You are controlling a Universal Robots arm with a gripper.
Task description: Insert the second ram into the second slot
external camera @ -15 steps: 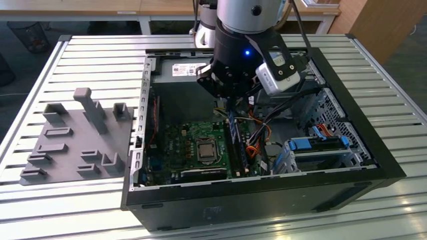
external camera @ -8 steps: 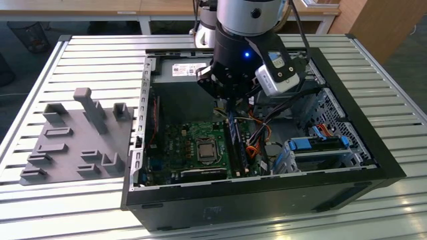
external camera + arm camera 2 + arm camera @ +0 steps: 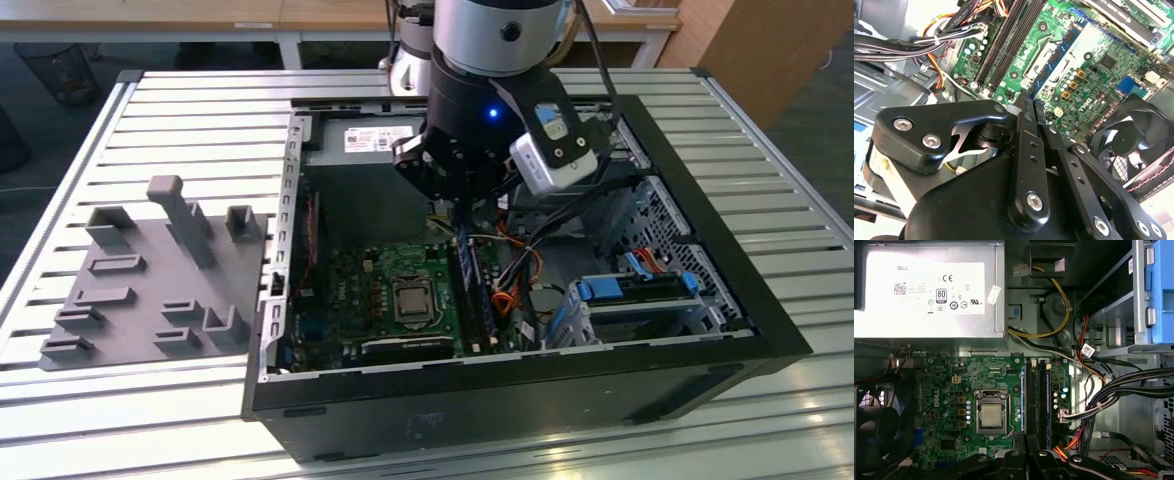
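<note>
In the exterior view the gripper (image 3: pixel 461 212) hangs in the upper middle of the frame, inside the open computer case (image 3: pixel 747 330). In the second wrist view its fingers (image 3: pixel 1024 115) are drawn narrow, side by side and almost touching. Just below it, at the centre of the exterior frame, the second ram (image 3: pixel 469 290) is held on edge in the fingertips, above the slots of the green motherboard (image 3: pixel 354 290). In the first wrist view the fingertips line up with one end of this stick. A blue-edged slot (image 3: pixel 491 315) runs just beside the ram on the exterior view's right, and the processor socket (image 3: pixel 404 298) lies just beside it on the exterior view's left. A tangle of black, orange and yellow cables (image 3: pixel 527 265) crowds the slots from the exterior view's right, with a blue drive cage (image 3: pixel 641 290) beyond. The power supply (image 3: pixel 367 140) sits in the case's upper left, partly behind the arm, and a fan (image 3: pixel 1126 145) sits by the board's edge. At the left of the exterior frame 1 grey holder tray (image 3: pixel 134 300) lies on the slatted table (image 3: pixel 160 100), beside the case
</note>
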